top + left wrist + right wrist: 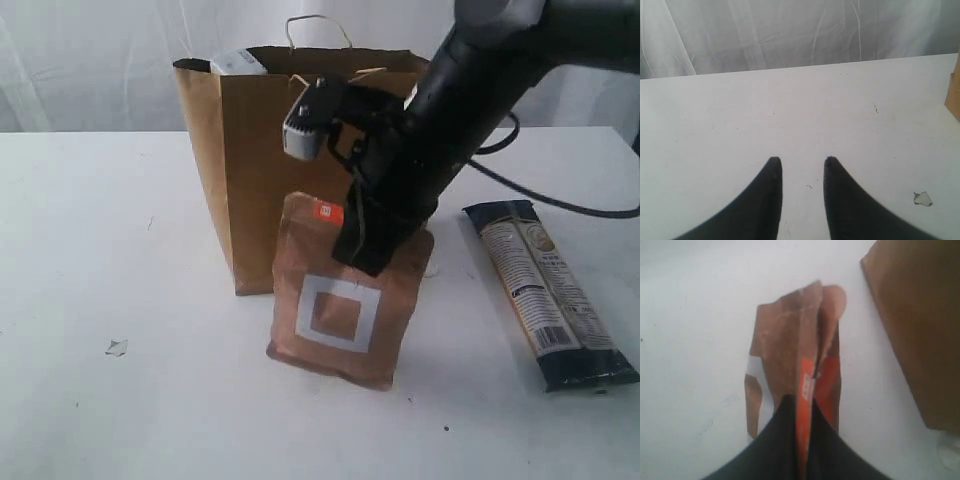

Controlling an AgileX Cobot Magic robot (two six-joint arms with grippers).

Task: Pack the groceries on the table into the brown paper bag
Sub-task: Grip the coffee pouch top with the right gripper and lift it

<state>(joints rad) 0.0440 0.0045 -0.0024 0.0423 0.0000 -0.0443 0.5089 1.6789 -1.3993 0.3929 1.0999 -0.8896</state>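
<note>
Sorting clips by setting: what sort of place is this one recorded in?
Probably a lab or test bench staged for a packing trial, not a real shop: a bare white tabletop, a plain white curtain behind it, and only a brown paper bag, a brown pouch and a long packet set out.

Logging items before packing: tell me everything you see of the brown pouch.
The pouch is matte brown, paper-like, with a white square outline on its front and an orange strip at its creased top. It hangs tilted over the table, in front of the paper bag, top pinched by the right gripper.
</note>
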